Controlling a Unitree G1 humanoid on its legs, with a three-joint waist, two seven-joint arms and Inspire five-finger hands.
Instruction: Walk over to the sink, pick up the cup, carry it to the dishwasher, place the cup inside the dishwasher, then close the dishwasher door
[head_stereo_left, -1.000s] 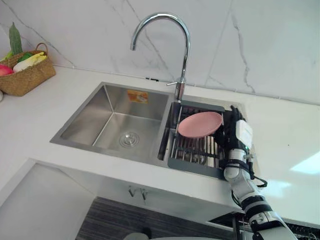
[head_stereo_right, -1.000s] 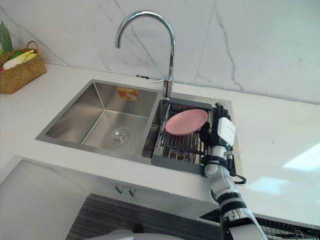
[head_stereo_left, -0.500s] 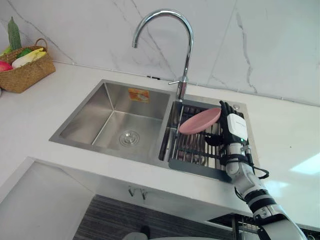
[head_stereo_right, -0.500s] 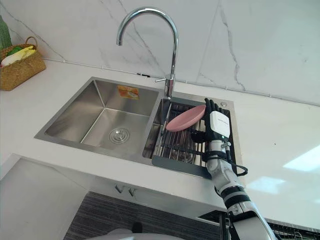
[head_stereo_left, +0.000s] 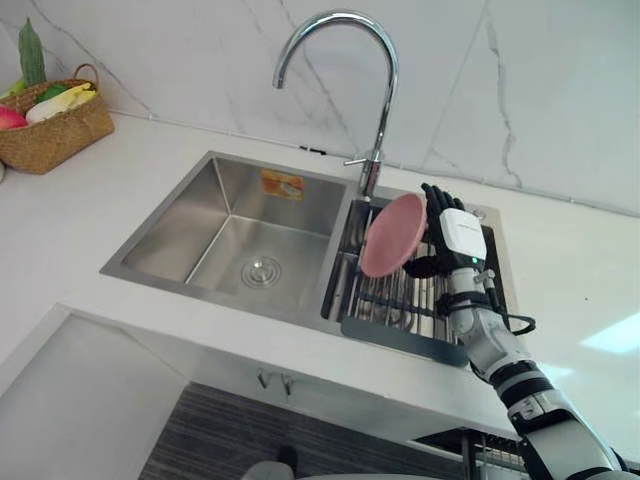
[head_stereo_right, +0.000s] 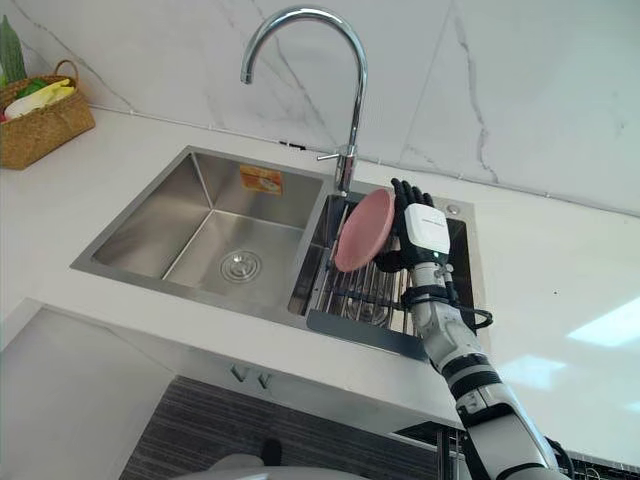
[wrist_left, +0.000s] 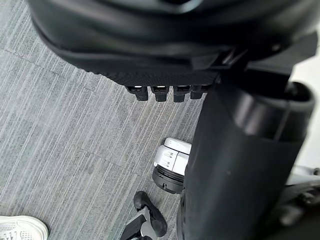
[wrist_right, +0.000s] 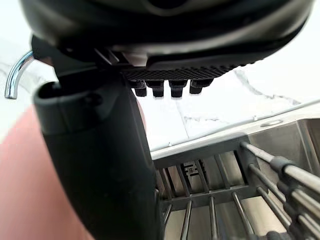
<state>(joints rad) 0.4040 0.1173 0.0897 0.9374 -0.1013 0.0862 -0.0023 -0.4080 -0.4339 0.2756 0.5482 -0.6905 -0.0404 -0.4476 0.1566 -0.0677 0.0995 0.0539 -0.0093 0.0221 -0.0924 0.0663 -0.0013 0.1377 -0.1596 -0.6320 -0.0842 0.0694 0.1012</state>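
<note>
No cup shows; the thing at my right hand is a pink plate (head_stereo_left: 391, 236). My right hand (head_stereo_left: 456, 234) is open against it, thumb (wrist_right: 100, 165) and fingers both on its right side. The plate (head_stereo_right: 361, 229) stands almost upright on its edge, resting in the dark dish rack (head_stereo_left: 400, 305) in the sink's right bay. In the right wrist view the pink plate (wrist_right: 27, 195) lies against the thumb, with the rack's bars (wrist_right: 215, 200) past it. My left hand (wrist_left: 150, 45) hangs over the grey floor with its fingers relaxed and nothing in them.
The steel sink's left basin (head_stereo_left: 235, 235) is bare, with a curved tap (head_stereo_left: 380, 95) behind the divider. A woven basket of vegetables (head_stereo_left: 50, 130) sits at the counter's far left. White counter (head_stereo_left: 570, 280) lies to the right. A person's white shoe (wrist_left: 15, 231) is on the floor.
My right hand has tipped the pink plate in the rack from nearly flat to almost upright. The camera has shifted a little.
</note>
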